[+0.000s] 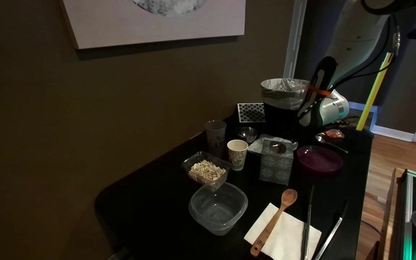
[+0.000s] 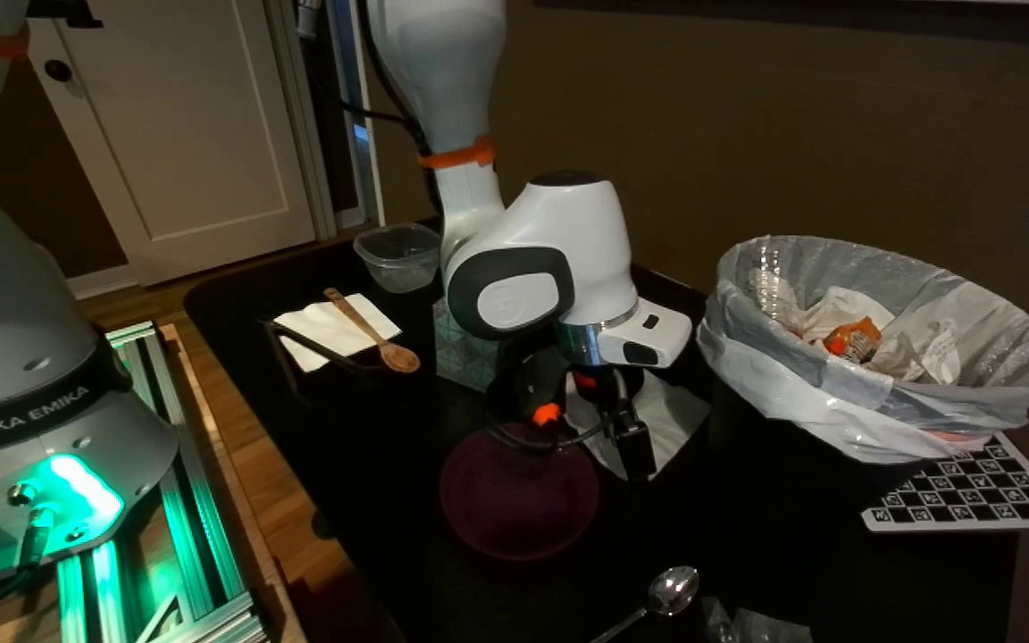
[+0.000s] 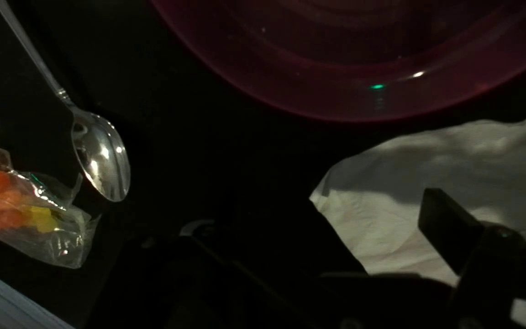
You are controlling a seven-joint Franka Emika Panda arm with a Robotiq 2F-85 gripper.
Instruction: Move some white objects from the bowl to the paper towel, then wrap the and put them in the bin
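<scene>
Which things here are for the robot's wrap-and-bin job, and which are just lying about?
For the job:
paper towel
lined bin
perhaps the maroon bowl
white objects: I can't pick them out

Just lying about, it seems:
wooden spoon
napkin under it
metal spoon
patterned box
paper cup
checkered board

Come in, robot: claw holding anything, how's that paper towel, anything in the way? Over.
Gripper open, nothing seen in it. Paper towel spread out, not yet wrapped. Bin stands tall nearby, may need a high lift.

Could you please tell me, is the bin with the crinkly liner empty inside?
No: in an exterior view, an orange item and a crumpled white piece lie inside the lined bin.
</scene>
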